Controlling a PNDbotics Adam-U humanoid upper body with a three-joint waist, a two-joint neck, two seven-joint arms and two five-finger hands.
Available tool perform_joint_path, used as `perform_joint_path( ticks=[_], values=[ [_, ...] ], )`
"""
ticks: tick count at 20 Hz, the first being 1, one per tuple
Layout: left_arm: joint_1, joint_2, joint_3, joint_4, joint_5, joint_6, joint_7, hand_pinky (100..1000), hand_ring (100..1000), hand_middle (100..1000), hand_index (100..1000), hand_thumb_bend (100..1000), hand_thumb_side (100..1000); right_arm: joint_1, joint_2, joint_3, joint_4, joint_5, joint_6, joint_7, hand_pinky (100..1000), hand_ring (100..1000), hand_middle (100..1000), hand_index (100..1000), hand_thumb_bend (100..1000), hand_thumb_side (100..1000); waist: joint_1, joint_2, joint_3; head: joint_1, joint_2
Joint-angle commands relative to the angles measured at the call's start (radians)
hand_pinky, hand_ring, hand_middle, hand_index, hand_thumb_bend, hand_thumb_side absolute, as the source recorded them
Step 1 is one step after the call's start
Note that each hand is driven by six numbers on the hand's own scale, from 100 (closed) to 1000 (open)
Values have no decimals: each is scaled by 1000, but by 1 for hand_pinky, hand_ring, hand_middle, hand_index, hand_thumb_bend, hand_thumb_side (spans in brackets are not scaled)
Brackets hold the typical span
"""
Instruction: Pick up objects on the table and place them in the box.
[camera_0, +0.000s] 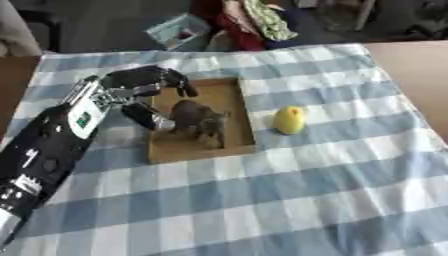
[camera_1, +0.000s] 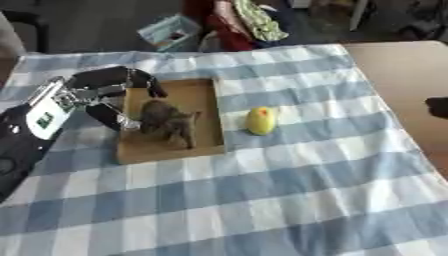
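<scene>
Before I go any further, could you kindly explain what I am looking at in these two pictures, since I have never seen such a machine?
Both pictures come from the two eyes of one camera in a humanoid robot's head, looking down at its work, so they show nearly the same thing at the same moment. The black and silver limb entering from the left is the robot's left arm, and its left hand hovers over the left edge of a shallow brown box, fingers curled, seemingly holding nothing. A dark brown toy animal lies inside the box. A yellow lemon-like fruit lies on the blue and white checked tablecloth just right of the box, apart from it. A dark shape at the right-eye picture's right edge may be the other hand; I cannot tell.
</scene>
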Motion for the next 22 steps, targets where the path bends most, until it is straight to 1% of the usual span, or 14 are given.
perform_joint_path(
  ticks=[1, 3, 6, 9, 10, 11, 12, 16, 19, 20, 22],
  values=[
    [-4, 57, 23, -61, 84, -60, -77, 814, 656, 663, 827, 254, 526, -13, -30, -13, -3, 4, -5, -2, 848, 822, 685, 884, 100, 591, -4, -26, 10, -10, -1],
    [11, 76, 30, -110, 156, -38, -77, 812, 641, 647, 822, 220, 484, -20, -45, -12, 6, 9, -7, -4, 847, 822, 685, 885, 100, 583, -4, -29, 25, -17, 0],
    [54, 111, 42, -218, 280, 2, -81, 811, 627, 631, 817, 189, 450, -43, -78, -3, 31, 22, -15, -4, 845, 821, 686, 885, 100, 567, -6, -34, 52, -30, 2],
    [113, 141, 62, -339, 396, 50, -88, 810, 617, 619, 811, 154, 430, -82, -116, 13, 62, 38, -32, 1, 843, 821, 689, 886, 100, 543, -10, -37, 84, -45, 3],
    [135, 148, 72, -378, 431, 68, -90, 808, 608, 611, 805, 127, 411, -98, -129, 20, 74, 44, -38, 5, 842, 821, 690, 886, 100, 531, -12, -38, 95, -50, 3],
    [161, 156, 82, -420, 466, 86, -87, 806, 605, 606, 803, 120, 390, -116, -146, 29, 87, 52, -45, 9, 841, 821, 690, 886, 100, 522, -15, -38, 107, -57, 3],
    [186, 164, 91, -459, 495, 102, -84, 805, 602, 604, 802, 117, 389, -132, -160, 38, 101, 57, -53, 13, 840, 820, 691, 886, 100, 512, -17, -38, 116, -62, 3],
    [303, 174, 132, -605, 565, 151, -75, 807, 592, 593, 796, 100, 397, -194, -221, 79, 156, 81, -91, 38, 837, 820, 697, 888, 100, 475, -25, -37, 152, -77, 5],
    [381, 150, 172, -682, 602, 201, -66, 812, 579, 579, 788, 100, 449, -237, -257, 108, 193, 100, -116, 58, 833, 820, 700, 888, 100, 456, -33, -38, 176, -92, 8],
    [403, 140, 187, -703, 614, 223, -62, 813, 577, 576, 785, 100, 441, -252, -268, 117, 207, 107, -125, 65, 832, 820, 702, 888, 100, 438, -36, -39, 185, -96, 9],
    [444, 122, 216, -739, 633, 260, -52, 813, 572, 571, 781, 100, 447, -280, -283, 135, 234, 121, -142, 78, 831, 820, 704, 889, 100, 430, -41, -40, 202, -104, 10]
  ],
)
